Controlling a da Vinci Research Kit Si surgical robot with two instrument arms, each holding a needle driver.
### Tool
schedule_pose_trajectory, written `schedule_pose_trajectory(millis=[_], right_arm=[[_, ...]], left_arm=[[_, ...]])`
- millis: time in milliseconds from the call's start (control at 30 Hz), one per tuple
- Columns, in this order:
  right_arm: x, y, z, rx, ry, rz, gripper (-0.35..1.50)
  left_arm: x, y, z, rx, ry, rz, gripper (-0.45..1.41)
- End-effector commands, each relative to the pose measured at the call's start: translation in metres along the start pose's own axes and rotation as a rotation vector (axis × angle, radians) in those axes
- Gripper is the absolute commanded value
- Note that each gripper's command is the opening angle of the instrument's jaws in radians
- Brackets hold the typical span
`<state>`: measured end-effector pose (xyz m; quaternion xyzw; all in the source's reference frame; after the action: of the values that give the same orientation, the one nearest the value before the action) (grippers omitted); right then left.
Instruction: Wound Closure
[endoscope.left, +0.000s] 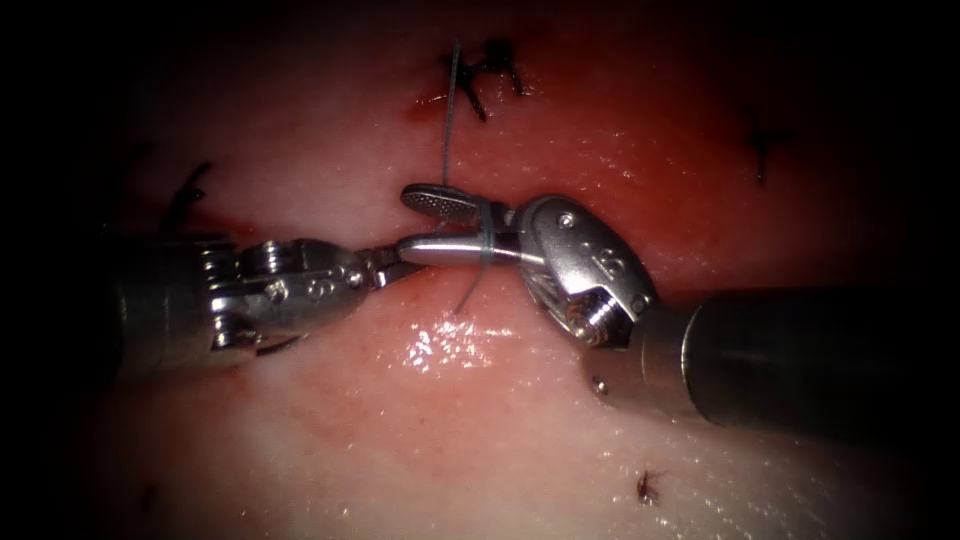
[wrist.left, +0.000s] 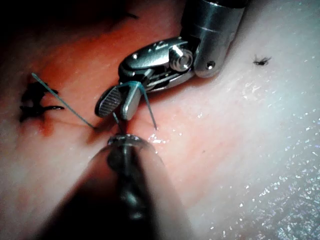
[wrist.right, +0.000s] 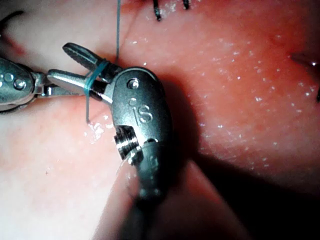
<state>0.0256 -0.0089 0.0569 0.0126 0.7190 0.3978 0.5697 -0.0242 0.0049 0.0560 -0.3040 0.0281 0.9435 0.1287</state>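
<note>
Gaping right tool | thread looped round jaws | left tool adjacent

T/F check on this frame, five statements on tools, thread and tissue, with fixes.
1. The right arm's silver needle driver has its jaws open. True.
2. The thin blue thread loops around the right tool's jaws. True.
3. The left arm's silver needle driver holds the curved needle at mid-curve. False: I see no needle in its jaws; its tip sits just below the right tool's lower jaw.
4. The pink pork tissue carries no stitches. False: dark knotted stitches sit above the tools.
5. The thread runs up from the right tool toward the stitches. True.
</note>
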Motion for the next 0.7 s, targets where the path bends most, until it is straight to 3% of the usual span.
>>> schedule_pose_trajectory(millis=[33,267,500,700], right_arm=[[-0.0007,0.0003,-0.0001,-0.027,0.000,-0.005,0.37],[-0.0001,0.0015,-0.0011,-0.165,-0.014,-0.010,0.37],[-0.0003,0.0018,-0.0007,-0.291,-0.118,0.006,0.96],[-0.0014,0.0011,0.0001,-0.303,-0.194,0.045,1.01]], left_arm=[[0.0001,0.0005,0.0007,-0.001,0.000,-0.006,-0.45],[0.0005,0.0008,0.0008,0.002,-0.003,-0.009,-0.45],[0.0013,0.0003,0.0010,0.003,-0.004,-0.025,-0.45],[0.0020,-0.0006,0.0011,0.017,-0.007,-0.039,-0.45]])
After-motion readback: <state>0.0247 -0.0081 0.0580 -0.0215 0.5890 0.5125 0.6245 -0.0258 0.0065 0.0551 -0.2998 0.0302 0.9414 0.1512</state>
